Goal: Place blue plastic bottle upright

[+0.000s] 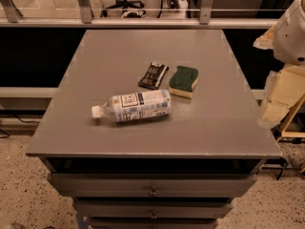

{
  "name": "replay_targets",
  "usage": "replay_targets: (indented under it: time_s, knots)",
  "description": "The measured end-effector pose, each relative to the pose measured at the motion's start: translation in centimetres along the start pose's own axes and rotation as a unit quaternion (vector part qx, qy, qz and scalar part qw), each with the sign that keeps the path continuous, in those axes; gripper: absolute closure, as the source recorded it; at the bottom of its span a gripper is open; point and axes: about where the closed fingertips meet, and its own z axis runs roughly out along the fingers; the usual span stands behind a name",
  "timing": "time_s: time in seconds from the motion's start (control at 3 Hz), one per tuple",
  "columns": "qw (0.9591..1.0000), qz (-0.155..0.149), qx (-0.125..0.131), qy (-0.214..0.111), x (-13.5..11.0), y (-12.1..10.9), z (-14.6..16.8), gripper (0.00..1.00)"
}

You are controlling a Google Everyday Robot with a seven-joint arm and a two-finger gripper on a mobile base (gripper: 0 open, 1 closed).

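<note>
The end effector (275, 101) hangs just off the worktop (224, 128) edge; I cannot tell whether it is released or clenched. The bottle (133, 106) lies on its side well apart from it, base toward it, cap (97, 111) pointing away.

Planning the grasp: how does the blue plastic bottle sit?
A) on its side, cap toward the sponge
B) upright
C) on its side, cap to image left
C: the blue plastic bottle lies flat, white cap at image left; the gripper is beyond the right edge of the table.
</note>
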Motion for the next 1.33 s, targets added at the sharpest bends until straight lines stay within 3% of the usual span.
replay_targets:
  time_s: [0.33,0.67,1.0,1.33]
  knots:
    - [1.0,-0.001,0.001,-0.001,-0.1,0.0,0.0,0.0]
    - [0.9985,-0.051,-0.016,-0.014,-4.9,-0.2,2.0,0.0]
    - [0.9908,-0.121,-0.044,-0.041,-12.6,0.6,5.2,0.0]
    - [0.9796,-0.178,-0.067,-0.065,-19.6,1.8,7.8,0.0]
